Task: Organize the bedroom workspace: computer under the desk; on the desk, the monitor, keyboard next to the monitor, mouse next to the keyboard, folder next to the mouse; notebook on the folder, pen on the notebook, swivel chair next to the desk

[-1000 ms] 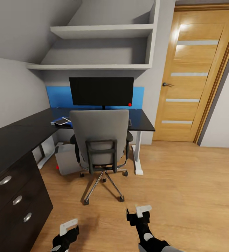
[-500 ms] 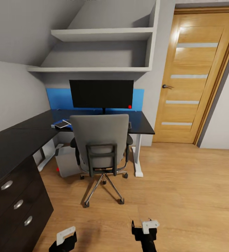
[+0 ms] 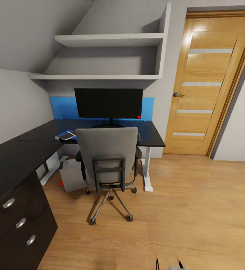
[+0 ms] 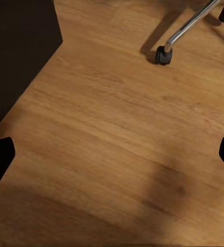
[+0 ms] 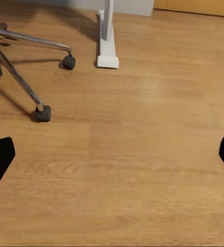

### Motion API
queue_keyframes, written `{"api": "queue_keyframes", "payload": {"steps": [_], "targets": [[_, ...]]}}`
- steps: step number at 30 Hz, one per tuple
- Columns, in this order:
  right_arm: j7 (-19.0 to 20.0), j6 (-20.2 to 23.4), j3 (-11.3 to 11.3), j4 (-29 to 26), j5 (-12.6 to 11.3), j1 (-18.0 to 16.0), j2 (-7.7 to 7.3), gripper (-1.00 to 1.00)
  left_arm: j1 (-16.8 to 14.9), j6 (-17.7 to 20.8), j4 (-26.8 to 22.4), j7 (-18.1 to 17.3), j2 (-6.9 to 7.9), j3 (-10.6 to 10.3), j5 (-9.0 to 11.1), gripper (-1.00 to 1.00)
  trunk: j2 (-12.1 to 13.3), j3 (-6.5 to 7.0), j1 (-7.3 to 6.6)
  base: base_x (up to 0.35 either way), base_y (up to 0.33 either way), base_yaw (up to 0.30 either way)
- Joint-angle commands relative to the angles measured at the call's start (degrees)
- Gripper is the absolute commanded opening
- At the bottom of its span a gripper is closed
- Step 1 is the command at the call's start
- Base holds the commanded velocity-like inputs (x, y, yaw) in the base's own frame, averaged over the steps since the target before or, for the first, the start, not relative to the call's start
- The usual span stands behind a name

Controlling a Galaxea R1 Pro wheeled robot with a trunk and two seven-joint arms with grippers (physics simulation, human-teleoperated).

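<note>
Left gripper point(image 4: 112, 157): fingers spread wide, nothing btwn them, wood floor point(image 4: 117, 128) below. The desk's dark drawer unit point(image 4: 19, 51) sits close off one fingertip, and a swivel chair caster point(image 4: 163, 54) is ahead on its chrome leg. Risk, in my judgement: if I roll fwd w/o steering clear, this arm or my base clips the drawer unit.

From the head view, the desk point(image 3: 17, 150) runs along my left side and wraps across the front. On it, well ahead of the left gripper, lies the blue folder point(image 3: 58, 134) w/ a flat dark-and-white thing on top, prob. the notebook point(image 3: 67, 135). Pen: too small to tell. The computer point(image 3: 72, 174) is under the desk, just beside the swivel chair point(image 3: 107, 157), which faces the monitor point(image 3: 108, 103), upright on the desk. A hard nudge on the chair could shove it into the computer.

Right gripper point(image 5: 112, 157): also spread, empty. Two casters point(image 5: 42, 113) are ahead of it, w/ the desk's white foot point(image 5: 107, 51) beyond. A caster could snag a finger if I close in low.

The wrist views give floor-level clearances the head view lacks. The head view gives the desktop, but the chair back hides most of its front edge, so I can't tell keyboard or mouse placement.
</note>
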Motion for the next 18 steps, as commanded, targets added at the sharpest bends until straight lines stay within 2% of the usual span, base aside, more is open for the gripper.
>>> {"api": "queue_keyframes", "payload": {"steps": [1, 6, 10, 11, 14, 18], "targets": [[-0.32, -0.33, 0.58, 0.13, -0.14, 0.55, -0.12, 1.00, 0.59, -1.02, 0.02, 0.14, 0.00, 0.33, -1.11, 1.00, 0.39, 0.13, -0.23, 0.000, 0.000, 0.000], [-0.34, -0.98, 0.58, 0.20, -0.14, 3.16, -0.60, 1.00, 4.28, -3.92, 0.02, 0.33, 0.09, 0.30, -4.66, 1.00, 2.40, 1.03, -1.33, 0.000, 0.000, 0.000], [-0.34, -1.08, 0.56, 0.21, -0.14, 4.03, -0.93, 1.00, 6.57, -5.35, 0.02, 0.41, 0.04, 0.28, -5.51, 1.00, 4.00, 1.75, -2.21, 0.000, 0.000, 0.000], [-0.34, -1.03, 0.56, 0.22, -0.15, 4.40, -1.64, 1.00, 8.32, -7.64, 0.02, 0.46, 0.00, 0.27, -5.86, 1.00, 4.40, 1.93, -2.43, 0.000, 0.000, 0.000], [-0.29, -1.01, 0.60, 0.22, -0.16, 4.59, -2.20, 1.00, 9.25, -10.26, 0.02, 0.46, -0.10, 0.24, -6.05, 1.00, 5.60, 2.47, -3.09, 0.000, 0.000, 0.000], [-0.32, -1.77, 0.61, 0.22, -0.16, 5.14, -2.42, 1.00, 9.64, -11.80, 0.02, 0.46, -0.15, 0.25, -6.13, 1.00, 7.21, 3.19, -3.97, 0.000, 0.000, 0.000]]}}
